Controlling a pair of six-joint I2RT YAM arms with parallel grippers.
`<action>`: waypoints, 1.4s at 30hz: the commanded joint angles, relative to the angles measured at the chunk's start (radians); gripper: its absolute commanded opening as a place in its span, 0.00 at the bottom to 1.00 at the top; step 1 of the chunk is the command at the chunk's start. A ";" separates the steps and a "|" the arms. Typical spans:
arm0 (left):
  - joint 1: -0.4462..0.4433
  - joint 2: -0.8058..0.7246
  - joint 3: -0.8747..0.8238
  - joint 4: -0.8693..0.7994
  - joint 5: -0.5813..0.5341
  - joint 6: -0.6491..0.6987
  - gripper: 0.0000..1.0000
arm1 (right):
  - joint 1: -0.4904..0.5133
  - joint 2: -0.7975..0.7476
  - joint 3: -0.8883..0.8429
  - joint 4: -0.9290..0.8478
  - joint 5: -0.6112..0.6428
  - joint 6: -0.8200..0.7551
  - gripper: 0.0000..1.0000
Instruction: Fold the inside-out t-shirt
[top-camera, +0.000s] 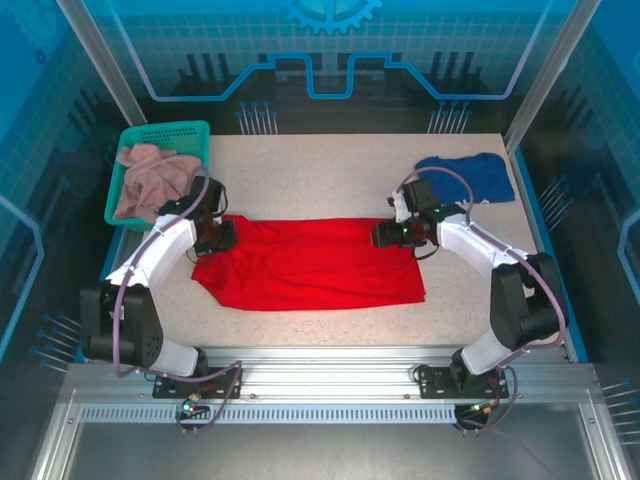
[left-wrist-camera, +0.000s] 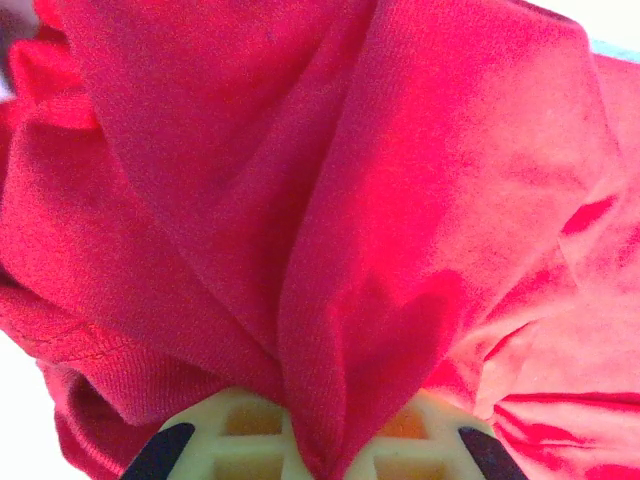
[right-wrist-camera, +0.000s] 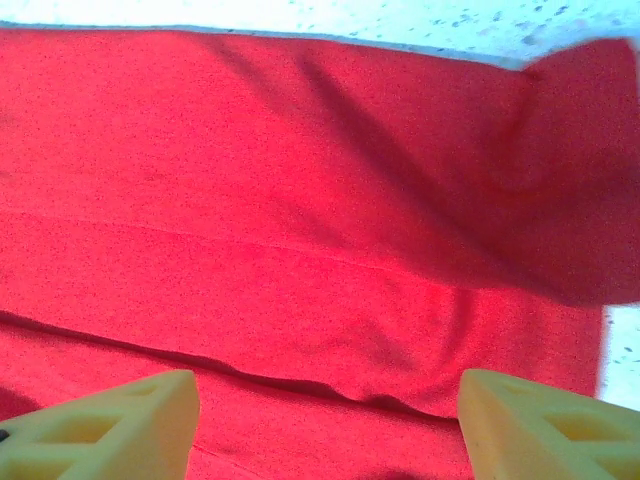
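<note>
Now left gripper (left-wrist-camera: 315, 445) clamps red t-shirt (top-camera: 310, 265), nine o'clock edge
Empty right gripper (right-wrist-camera: 325, 415), jaws wide apart, three o'clock edge

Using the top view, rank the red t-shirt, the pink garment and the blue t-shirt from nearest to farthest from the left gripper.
1. red t-shirt: its left end is pinched in the left gripper.
2. pink garment: in the green basket, just beyond and left of the gripper.
3. blue t-shirt: at the far right.
</note>
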 joint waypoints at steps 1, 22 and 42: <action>0.025 -0.027 0.073 -0.178 -0.118 0.081 0.00 | -0.010 0.043 0.048 -0.028 0.011 0.005 0.69; 0.035 -0.030 0.211 -0.264 0.017 0.168 0.00 | 0.100 0.266 0.128 0.007 -0.136 -0.004 0.57; 0.040 -0.039 0.318 -0.312 -0.185 0.228 0.00 | 0.089 0.237 0.129 0.006 -0.255 -0.031 0.55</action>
